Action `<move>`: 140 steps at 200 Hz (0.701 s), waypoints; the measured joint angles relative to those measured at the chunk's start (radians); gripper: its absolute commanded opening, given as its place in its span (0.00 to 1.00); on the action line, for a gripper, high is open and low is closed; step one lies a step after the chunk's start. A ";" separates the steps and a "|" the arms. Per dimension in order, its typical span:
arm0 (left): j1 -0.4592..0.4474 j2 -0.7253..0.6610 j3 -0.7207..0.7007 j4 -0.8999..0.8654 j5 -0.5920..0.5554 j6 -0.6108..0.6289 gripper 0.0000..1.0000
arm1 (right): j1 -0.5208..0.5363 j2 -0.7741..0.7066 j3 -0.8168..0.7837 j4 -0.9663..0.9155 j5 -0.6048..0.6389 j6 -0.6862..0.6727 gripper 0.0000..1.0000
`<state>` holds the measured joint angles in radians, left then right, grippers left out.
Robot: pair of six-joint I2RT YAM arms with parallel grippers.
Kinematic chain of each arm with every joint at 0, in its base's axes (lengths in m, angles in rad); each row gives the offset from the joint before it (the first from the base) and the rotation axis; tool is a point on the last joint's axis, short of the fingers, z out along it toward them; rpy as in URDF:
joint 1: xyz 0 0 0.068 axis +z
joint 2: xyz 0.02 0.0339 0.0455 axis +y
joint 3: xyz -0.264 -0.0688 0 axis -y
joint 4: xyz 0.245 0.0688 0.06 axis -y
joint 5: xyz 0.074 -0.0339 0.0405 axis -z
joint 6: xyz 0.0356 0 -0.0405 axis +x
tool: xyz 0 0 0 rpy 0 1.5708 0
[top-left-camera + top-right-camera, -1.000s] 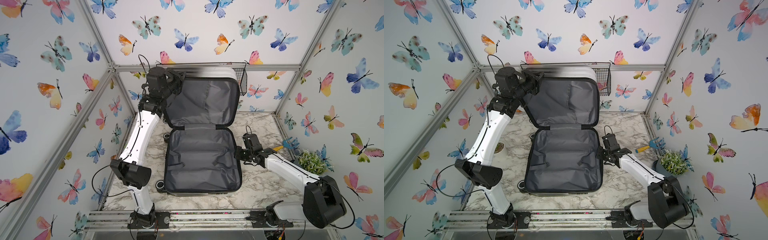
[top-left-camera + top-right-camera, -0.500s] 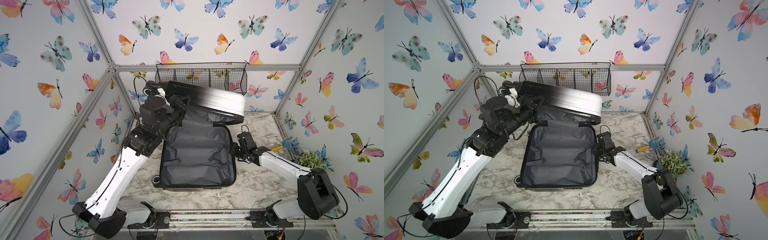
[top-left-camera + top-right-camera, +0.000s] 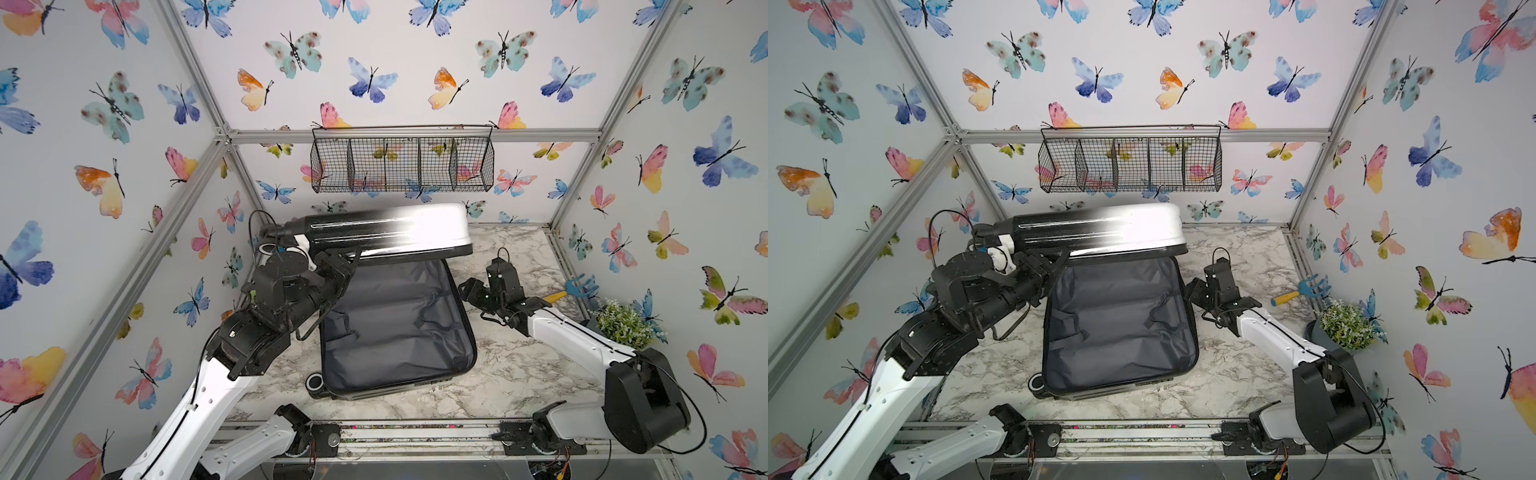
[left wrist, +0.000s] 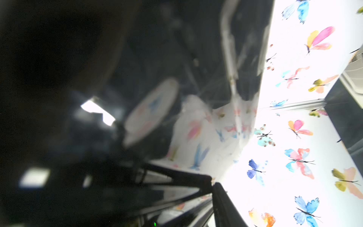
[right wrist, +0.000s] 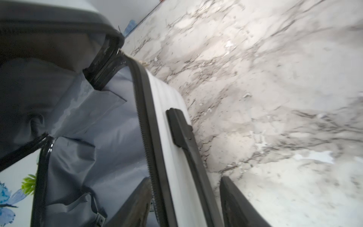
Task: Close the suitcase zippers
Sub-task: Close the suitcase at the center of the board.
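Suitcase point(image 3: 399, 332) on table point(image 3: 519, 365) between grippers, lid point(image 3: 386, 230) half raised; wheels point(image 3: 314, 380) toward left gripper point(image 3: 345, 264), handle point(image 5: 179, 127) toward right gripper point(image 3: 466, 289). Left gripper's opening unreadable: wrist view blurred. Only right wrist view shows jaws parted, loosely astride undone zippers point(image 5: 146, 137).

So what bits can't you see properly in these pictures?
Left tool: in both top views its dark tips blend into the suitcase lid; the left wrist view is dark and blurred, so any grip is unclear.
Zipper pulls: too small in the top views; the right wrist view shows only a stretch of zipper track, edges cut off the rest.
Lining: its far end lies under the lid in both top views.
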<state>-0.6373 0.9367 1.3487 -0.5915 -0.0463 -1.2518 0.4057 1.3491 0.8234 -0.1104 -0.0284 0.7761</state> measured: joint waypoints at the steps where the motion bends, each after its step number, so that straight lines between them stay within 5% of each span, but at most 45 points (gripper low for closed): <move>1: 0.000 0.000 0.000 0.000 0.000 0.000 0.55 | -0.002 -0.001 0.000 -0.002 0.000 -0.002 0.70; 26: -0.001 0.025 0.070 -0.111 0.003 0.053 0.86 | -0.062 -0.044 0.013 -0.085 0.004 -0.087 0.75; 44: -0.006 0.045 0.140 -0.194 -0.010 0.088 1.00 | -0.109 -0.059 0.046 -0.155 0.007 -0.142 0.76; 140: -0.006 0.071 0.655 -0.506 -0.272 0.322 0.98 | -0.231 0.046 0.325 -0.254 -0.018 -0.315 0.80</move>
<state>-0.6437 1.0080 2.0033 -1.0977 -0.3180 -0.9295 0.1745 1.3952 1.1488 -0.3649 -0.0467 0.4606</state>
